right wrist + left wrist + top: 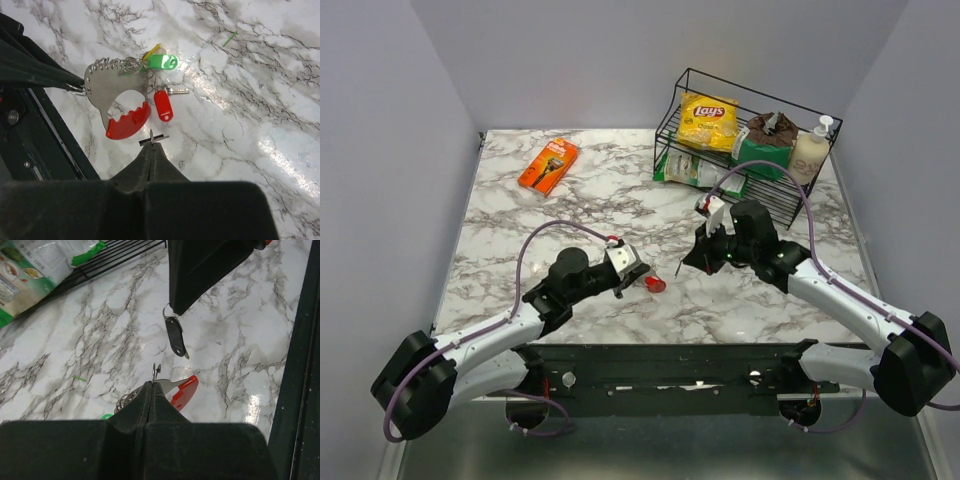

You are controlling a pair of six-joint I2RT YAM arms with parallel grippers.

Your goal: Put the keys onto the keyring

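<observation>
The keyring (pixel 107 90) is a grey metal loop with a curved red side (pixel 127 122), and it hangs well above the marble. My left gripper (pixel 151 384) is shut on it, seen in the top view left of centre (pixel 638 272). Keys with green (pixel 162 61), red (pixel 163 105) and yellow (pixel 152 50) heads cluster at the keyring's far side. My right gripper (pixel 152 146) is shut on the small ring of a dark key (pixel 175 337), which dangles a short way to the right of the keyring. In the right wrist view this key shows edge-on.
A black wire rack (pixel 760 190) at the back right holds a Lay's bag (pixel 708 120), green packets (pixel 30 270) and a soap bottle (pixel 810 155). An orange pack (pixel 548 165) lies at the back left. The black base rail (pixel 670 365) runs along the near edge.
</observation>
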